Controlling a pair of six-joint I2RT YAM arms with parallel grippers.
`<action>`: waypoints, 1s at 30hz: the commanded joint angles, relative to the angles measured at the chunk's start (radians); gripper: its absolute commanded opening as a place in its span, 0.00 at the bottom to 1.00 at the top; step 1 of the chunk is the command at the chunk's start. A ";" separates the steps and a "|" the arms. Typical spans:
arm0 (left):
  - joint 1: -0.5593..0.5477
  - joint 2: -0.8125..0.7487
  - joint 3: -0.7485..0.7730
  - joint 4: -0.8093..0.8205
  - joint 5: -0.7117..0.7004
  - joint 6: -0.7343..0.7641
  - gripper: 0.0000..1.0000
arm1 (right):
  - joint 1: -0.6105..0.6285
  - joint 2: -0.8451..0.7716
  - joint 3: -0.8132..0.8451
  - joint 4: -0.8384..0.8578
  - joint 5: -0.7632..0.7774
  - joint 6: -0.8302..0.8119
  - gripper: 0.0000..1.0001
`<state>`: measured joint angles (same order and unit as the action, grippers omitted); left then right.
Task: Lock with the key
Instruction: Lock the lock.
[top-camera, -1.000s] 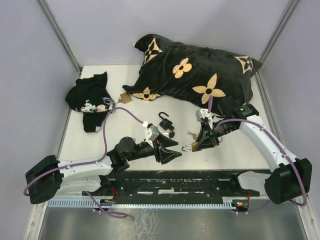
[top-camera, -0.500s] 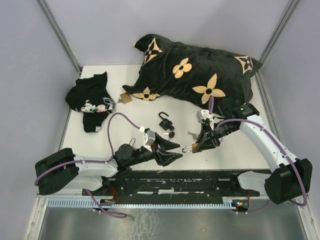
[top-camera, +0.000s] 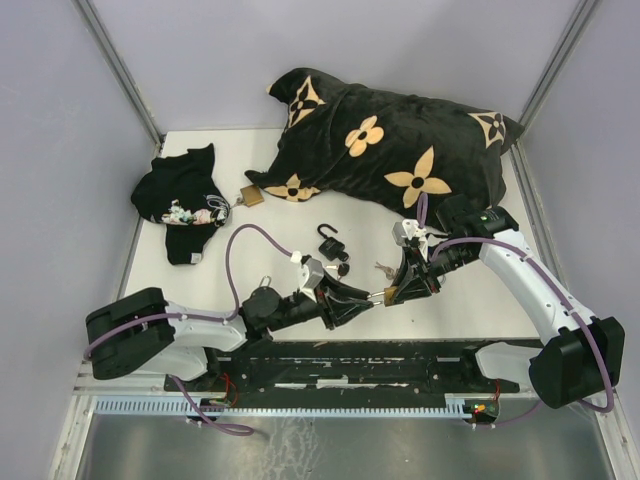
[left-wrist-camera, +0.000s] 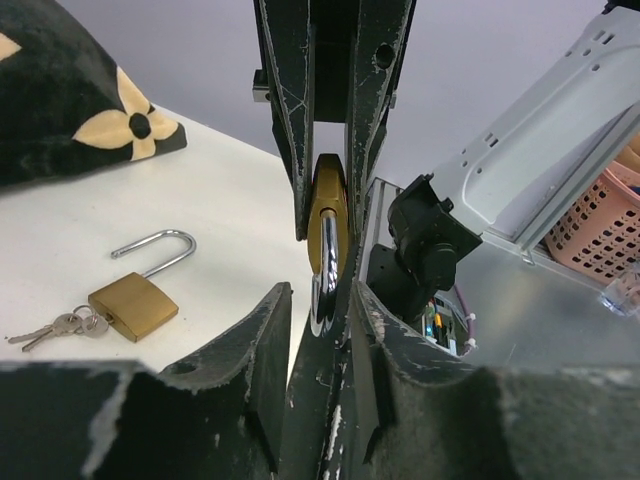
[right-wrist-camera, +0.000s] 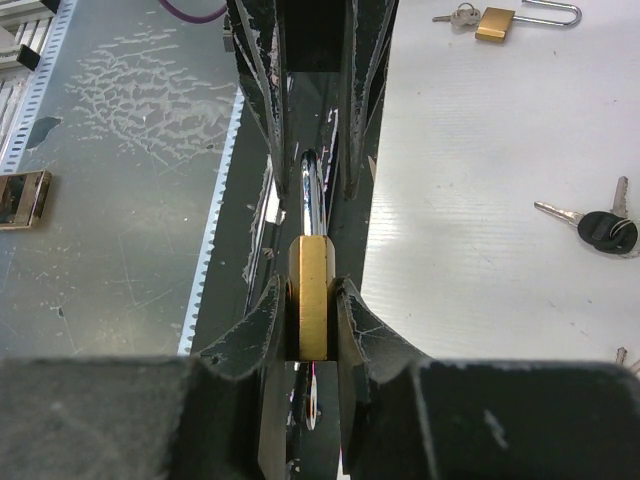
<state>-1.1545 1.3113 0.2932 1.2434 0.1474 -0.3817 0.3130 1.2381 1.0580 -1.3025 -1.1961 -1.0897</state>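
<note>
The brass padlock (right-wrist-camera: 308, 298), gripped by its body in the right end effector (top-camera: 397, 292) above the desk (top-camera: 480, 290), is now being clamped at the shackle (right-wrist-camera: 310, 190) by the advanced left end effector (top-camera: 370, 299), so closure is judged near.

Count: 5 padlocks – brass padlock (right-wrist-camera: 307, 295), second brass padlock (top-camera: 250, 196), third brass padlock, fourth brass padlock, black padlock (top-camera: 329, 241). 3 key sets – silver keys (top-camera: 383, 268), black-headed keys (top-camera: 343, 268), ringed keys (left-wrist-camera: 60, 325). 1 pillow (top-camera: 390, 150), 1 black garment (top-camera: 180, 200). 2 arms – left arm (top-camera: 200, 325), right arm (top-camera: 530, 280).
</note>
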 joint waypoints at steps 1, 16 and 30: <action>-0.008 0.024 0.058 0.035 -0.006 -0.036 0.35 | -0.002 -0.009 0.042 -0.008 -0.074 -0.015 0.02; -0.009 0.052 0.046 0.072 0.030 -0.104 0.25 | -0.002 -0.021 0.037 0.000 -0.067 -0.013 0.02; -0.008 0.027 0.036 0.102 0.000 -0.171 0.39 | -0.002 -0.027 0.032 -0.003 -0.069 -0.015 0.02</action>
<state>-1.1584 1.3647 0.3244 1.2823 0.1673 -0.4911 0.3130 1.2381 1.0580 -1.3025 -1.1961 -1.0897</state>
